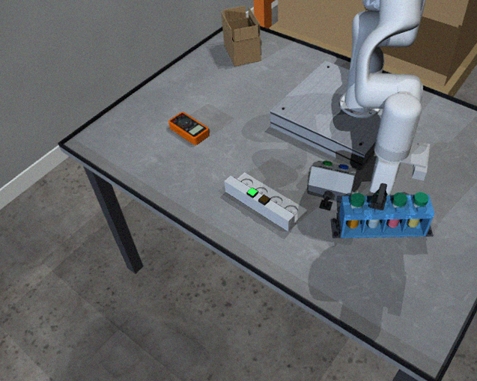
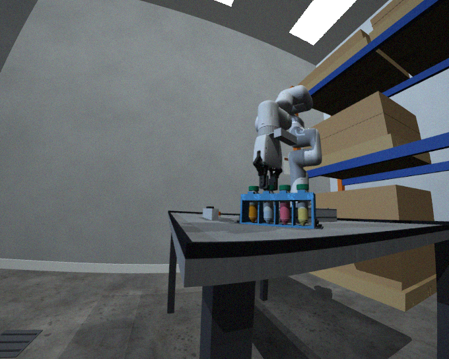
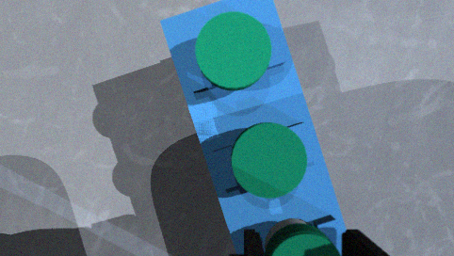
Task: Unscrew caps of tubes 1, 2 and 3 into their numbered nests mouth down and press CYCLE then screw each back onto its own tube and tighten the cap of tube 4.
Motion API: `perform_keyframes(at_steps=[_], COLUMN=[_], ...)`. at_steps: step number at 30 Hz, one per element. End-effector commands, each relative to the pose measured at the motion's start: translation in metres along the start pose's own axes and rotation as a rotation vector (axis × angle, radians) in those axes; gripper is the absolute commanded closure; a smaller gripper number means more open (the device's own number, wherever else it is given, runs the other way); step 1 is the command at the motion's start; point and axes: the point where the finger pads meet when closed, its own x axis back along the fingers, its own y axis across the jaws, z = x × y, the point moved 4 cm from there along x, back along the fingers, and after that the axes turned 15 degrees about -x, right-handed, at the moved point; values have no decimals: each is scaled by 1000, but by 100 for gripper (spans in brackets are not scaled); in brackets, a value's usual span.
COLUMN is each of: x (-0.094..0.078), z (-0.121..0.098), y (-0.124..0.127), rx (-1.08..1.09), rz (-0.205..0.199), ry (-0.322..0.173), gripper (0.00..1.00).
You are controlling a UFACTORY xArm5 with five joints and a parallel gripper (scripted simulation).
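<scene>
The blue tube rack point(image 1: 385, 229) point(image 2: 276, 195) point(image 3: 288, 101) holds four tubes, each with a green cap on it. My gripper point(image 1: 378, 201) point(image 2: 269, 184) point(image 3: 299, 248) stands straight down over the white-filled tube, second from the left in the top view. Its fingers stand on either side of that tube's cap point(image 3: 294, 236) with a small gap, so it is open. The wrist view shows two more capped tubes point(image 3: 268, 160) point(image 3: 233, 50) beyond it. The cap tray point(image 1: 256, 206) has empty nests; its green lamp point(image 1: 251, 192) is lit and the amber lamp point(image 1: 263, 200) is dark.
The key housing point(image 1: 329, 180) with the green key point(image 1: 327, 163) and the blue key point(image 1: 344, 166) stands just behind the rack's left end. An orange multimeter point(image 1: 188, 127) and a cardboard box point(image 1: 242, 36) lie farther off. The arm's base plate point(image 1: 315, 110) is behind.
</scene>
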Motion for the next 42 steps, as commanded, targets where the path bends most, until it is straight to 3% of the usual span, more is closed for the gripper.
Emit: perform_keyframes(at_steps=[1,5,7,23,31,32,42], x=[1,1,1,1,1,1,1], z=[0,0,0,0,0,0,0], y=[1,1,1,1,1,1,1], rx=[279,358,510,1098,1098,1098,1098], rz=[3,2,1,-2,-2,-2,-2], ry=[12,12,12,14,14,14,14], gripper=[54,54,54,54,54,100,100])
